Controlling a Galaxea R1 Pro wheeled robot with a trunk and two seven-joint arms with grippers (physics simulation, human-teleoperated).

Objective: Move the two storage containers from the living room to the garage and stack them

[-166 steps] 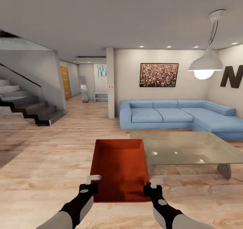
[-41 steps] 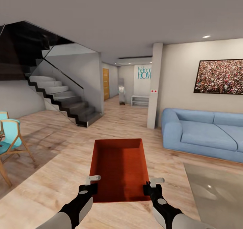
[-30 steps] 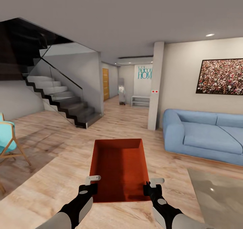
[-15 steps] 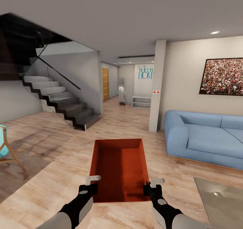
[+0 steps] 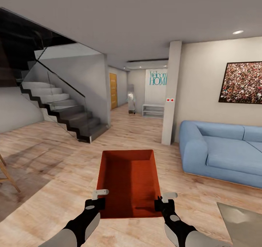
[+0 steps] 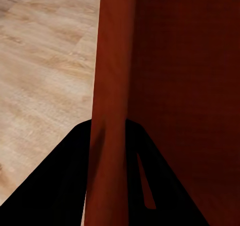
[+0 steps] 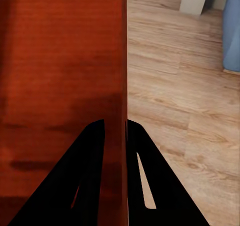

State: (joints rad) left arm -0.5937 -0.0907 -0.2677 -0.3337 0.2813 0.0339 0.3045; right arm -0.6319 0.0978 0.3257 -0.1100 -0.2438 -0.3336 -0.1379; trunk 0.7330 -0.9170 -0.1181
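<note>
- Teal lettering on the far hallway wall (image 5: 158,78) reads "Welcome HOME" as far as it can be made out; the top word is partly cut off by the pillar (image 5: 171,92).
- A small white plate with two red dots (image 5: 170,100) sits on the pillar; nothing on it can be read.
- The storage container (image 5: 128,182) is a plain orange-red rectangular box with low straight walls and no lid, its inside bare and finely ribbed in the head view.
- It hangs above the light wood plank floor (image 5: 47,188) of the living room, straight ahead at 12 o'clock from the robot, held level between the two arms.
- The left claw (image 5: 95,203) is clamped on the container's left wall near the near corner; in the left wrist view its dark fingers (image 6: 60,186) sit either side of the wall (image 6: 107,111).
- The right claw (image 5: 161,204) grips the right wall the same way; in the right wrist view the black fingers (image 7: 145,186) straddle the thin rim (image 7: 124,86).
- A blue sofa (image 5: 222,152) with soft rounded arms stands at about 2 o'clock.
- A dark stepped staircase (image 5: 62,110) with a glass side panel rises at about 10 o'clock.
- A framed picture (image 5: 241,82) of dense speckled colour hangs above the sofa.
- A wooden door (image 5: 113,91) in warm orange-brown shows down the hallway, near a low white shelf (image 5: 153,110).
- The corner of a glass coffee table (image 5: 242,221) lies at about 4 o'clock.
</note>
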